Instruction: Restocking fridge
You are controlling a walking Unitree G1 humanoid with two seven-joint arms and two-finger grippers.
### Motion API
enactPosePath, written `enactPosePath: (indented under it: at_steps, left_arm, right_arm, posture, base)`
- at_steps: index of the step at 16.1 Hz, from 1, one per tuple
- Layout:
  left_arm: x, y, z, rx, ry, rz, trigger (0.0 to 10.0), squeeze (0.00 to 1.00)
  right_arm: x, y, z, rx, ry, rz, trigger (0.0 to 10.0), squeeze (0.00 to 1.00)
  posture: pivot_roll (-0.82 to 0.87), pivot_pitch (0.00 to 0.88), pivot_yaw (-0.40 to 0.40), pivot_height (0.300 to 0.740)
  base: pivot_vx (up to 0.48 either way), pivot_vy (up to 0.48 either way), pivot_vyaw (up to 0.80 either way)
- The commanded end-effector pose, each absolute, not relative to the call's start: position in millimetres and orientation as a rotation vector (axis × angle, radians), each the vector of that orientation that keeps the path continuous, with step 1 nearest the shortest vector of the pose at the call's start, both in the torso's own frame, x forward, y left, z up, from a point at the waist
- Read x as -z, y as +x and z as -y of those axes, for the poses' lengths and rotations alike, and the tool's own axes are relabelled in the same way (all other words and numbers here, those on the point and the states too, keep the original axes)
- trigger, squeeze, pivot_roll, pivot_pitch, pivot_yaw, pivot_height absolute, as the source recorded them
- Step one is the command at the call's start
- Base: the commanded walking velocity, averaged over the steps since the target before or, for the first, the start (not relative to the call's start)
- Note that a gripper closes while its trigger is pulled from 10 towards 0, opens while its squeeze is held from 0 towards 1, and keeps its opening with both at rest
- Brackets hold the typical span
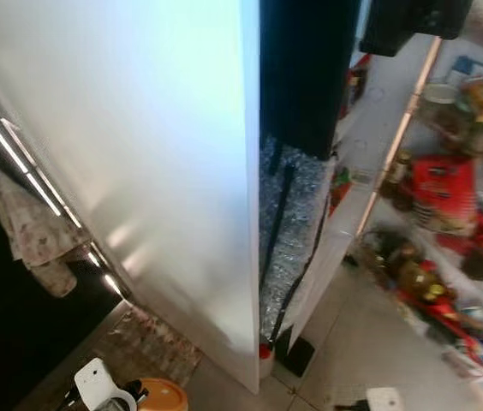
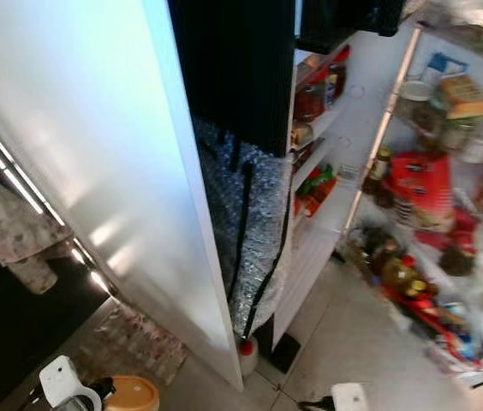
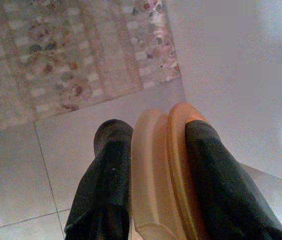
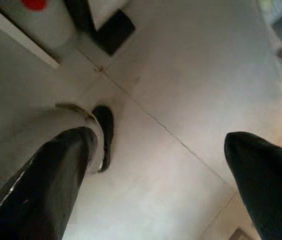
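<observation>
Fridge door shelves (image 1: 447,282) at right: jars, bottles, red packets motion-blurred, labels unreadable; lower end cut by picture edge. Fridge interior shelves (image 2: 314,128) mostly hidden behind white door panel (image 1: 139,171) and dark panel (image 2: 233,68). Orange container (image 3: 166,175) cut by bottom edge, contents not visible, sides covered by black fingers (image 3: 106,190) of left gripper (image 3: 153,145). Cloth (image 1: 32,227) on dark front at left cut by edge. Right gripper (image 4: 171,150): finger bases out of frame.
</observation>
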State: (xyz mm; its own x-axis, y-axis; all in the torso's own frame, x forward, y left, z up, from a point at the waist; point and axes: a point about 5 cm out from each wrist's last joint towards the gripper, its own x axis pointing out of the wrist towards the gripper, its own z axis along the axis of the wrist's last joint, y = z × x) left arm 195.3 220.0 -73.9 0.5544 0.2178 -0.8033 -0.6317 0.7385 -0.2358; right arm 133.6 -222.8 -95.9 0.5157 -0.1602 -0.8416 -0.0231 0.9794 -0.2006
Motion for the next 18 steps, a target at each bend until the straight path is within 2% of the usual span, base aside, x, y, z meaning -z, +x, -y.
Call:
enactPosePath:
  at_steps: [1, 3, 7, 9, 12, 14, 18]
  left_arm:
    - [77, 189, -222, -0.536, -0.549, -0.869, 10.0, 0.0]
    - [77, 188, -222, -0.536, -0.547, -0.871, 10.0, 0.0]
    - [78, 186, -222, -0.507, -0.505, -0.894, 10.0, 0.0]
    - [79, 185, -220, -0.492, -0.5, -0.904, 10.0, 0.0]
    - [79, 186, -218, -0.483, -0.496, -0.904, 10.0, 0.0]
    - [79, 188, -216, -0.475, -0.491, -0.905, 10.0, 0.0]
    - [77, 192, -215, -0.47, -0.491, -0.897, 10.0, 0.0]
  right_arm:
    - [95, 136, 221, 0.084, -0.196, -1.008, 10.0, 0.0]
    - [89, 146, 231, 0.195, -0.16, -0.966, 10.0, 0.0]
    - [91, 145, 231, 0.186, -0.177, -0.993, 10.0, 0.0]
    - [95, 140, 225, 0.115, -0.275, -1.049, 10.0, 0.0]
    - [99, 134, 216, 0.141, -0.173, -1.075, 10.0, 0.0]
    - [101, 135, 207, 0.096, -0.179, -1.079, 10.0, 0.0]
    - [99, 140, 206, 0.079, -0.19, -1.068, 10.0, 0.0]
  posture:
    - [-0.16, 0.027, 0.091, 0.74]
    - [-0.16, 0.018, 0.093, 0.74]
    - [-0.16, 0.0, 0.1, 0.74]
    - [-0.15, 0.0, 0.103, 0.74]
    - [-0.16, 0.0, 0.107, 0.74]
    - [-0.16, 0.0, 0.111, 0.74]
    - [-0.15, 0.005, 0.108, 0.74]
  base:
    - [0.0, 0.0, 0.0]
    - [0.0, 0.0, 0.0]
    - [0.0, 0.0, 0.0]
    - [0.0, -0.405, 0.4]
    - [0.0, -0.431, 0.27]
    - [0.0, -0.431, 0.0]
    - [0.0, -0.432, 0.0]
